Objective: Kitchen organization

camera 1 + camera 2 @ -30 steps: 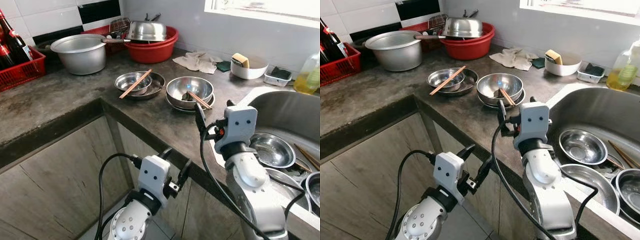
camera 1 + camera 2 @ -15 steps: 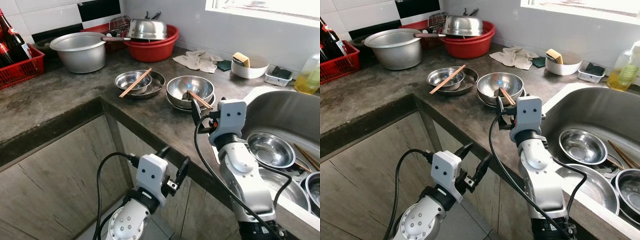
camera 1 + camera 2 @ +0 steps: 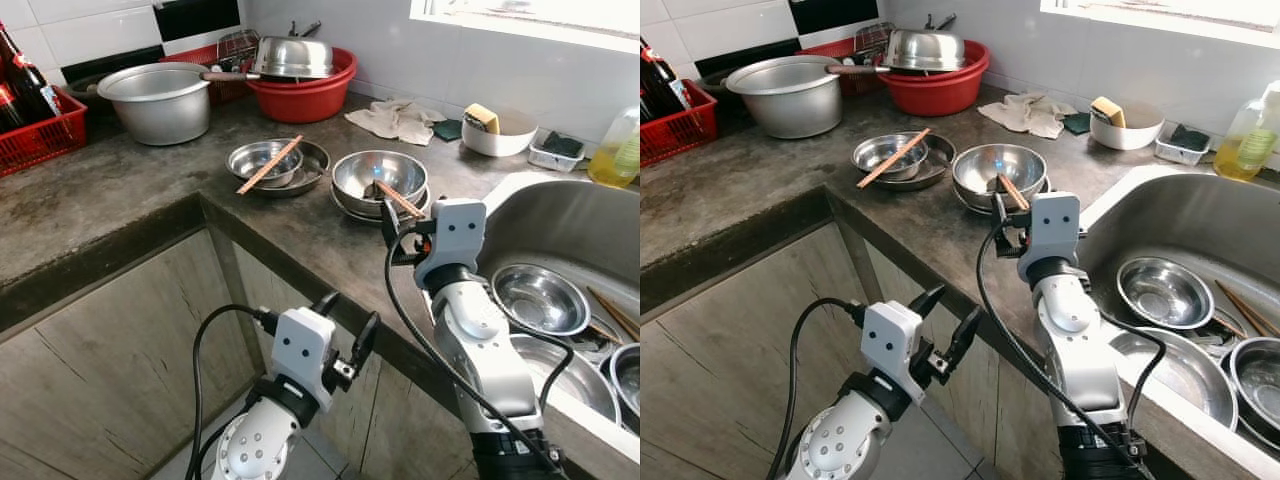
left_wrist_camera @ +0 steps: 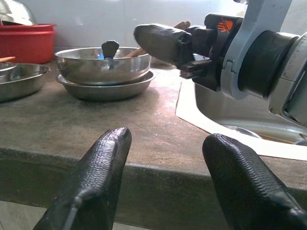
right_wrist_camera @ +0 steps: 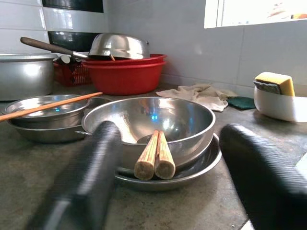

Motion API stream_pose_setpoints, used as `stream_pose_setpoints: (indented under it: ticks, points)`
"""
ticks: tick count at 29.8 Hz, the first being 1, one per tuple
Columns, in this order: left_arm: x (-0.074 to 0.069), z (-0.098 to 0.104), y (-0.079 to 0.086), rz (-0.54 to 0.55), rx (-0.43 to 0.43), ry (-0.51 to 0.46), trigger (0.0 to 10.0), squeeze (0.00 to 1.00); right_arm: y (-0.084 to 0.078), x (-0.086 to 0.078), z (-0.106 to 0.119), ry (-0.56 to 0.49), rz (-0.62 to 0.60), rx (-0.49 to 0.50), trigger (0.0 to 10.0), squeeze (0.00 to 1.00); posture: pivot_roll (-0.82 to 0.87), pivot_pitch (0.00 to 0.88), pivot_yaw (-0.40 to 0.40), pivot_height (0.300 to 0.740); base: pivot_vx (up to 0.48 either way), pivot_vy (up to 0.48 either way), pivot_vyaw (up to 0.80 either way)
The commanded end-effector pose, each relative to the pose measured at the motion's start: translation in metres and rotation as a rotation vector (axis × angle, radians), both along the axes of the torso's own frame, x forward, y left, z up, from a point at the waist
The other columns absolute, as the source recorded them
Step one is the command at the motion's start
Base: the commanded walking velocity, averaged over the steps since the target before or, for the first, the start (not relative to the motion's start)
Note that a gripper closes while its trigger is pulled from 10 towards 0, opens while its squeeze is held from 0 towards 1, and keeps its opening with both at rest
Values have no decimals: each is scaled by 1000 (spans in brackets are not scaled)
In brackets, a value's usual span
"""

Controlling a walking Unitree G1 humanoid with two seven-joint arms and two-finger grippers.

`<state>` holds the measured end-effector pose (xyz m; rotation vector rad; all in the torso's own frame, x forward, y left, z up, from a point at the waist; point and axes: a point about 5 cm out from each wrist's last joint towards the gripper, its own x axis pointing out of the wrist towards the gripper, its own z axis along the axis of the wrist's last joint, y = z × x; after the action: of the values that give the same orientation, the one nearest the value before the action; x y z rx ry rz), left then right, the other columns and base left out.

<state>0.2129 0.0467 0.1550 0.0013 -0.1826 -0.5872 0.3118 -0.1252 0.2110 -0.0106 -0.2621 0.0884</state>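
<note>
**A:** Your right hand [image 3: 1002, 222] is low over the table [image 3: 120, 190], just short of the steel bowl [image 3: 380, 177], fingers spread wide and holding nothing. The pair of chopsticks [image 5: 155, 155] lies in that bowl, butt ends poking over the rim toward you.

**B:** So how do I take them cleanly?

**A:** I'd judge the chopsticks are your target. Ease forward until the butt ends sit between your fingers, then close on both sticks together; they lie touching, so a square pinch should catch the pair. Keep clear of the bowl's rim, since it rests on a plate [image 5: 201, 167] and may slide.

**B:** And my left hand [image 3: 345, 335]?

**A:** Open and empty, just off the table edge, away from the bowl.

**B:** Anything you can't see?

**A:** The chopsticks' far tips are lost against the bowl's inside, and your right fingers are blurred close up.
</note>
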Motion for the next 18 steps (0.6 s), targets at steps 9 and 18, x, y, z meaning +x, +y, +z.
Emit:
stream_pose_setpoints:
  ticks: [9,18]
  points:
    - [-2,4,2,11,-5,-22,10000,0,2,5,4,-16,6,11,6392,0,103,75,-7,740,0,0,0]
    - [-1,4,3,14,-3,-24,10000,0,5,6,4,-20,11,9,6275,0,104,70,-10,740,0,0,0]
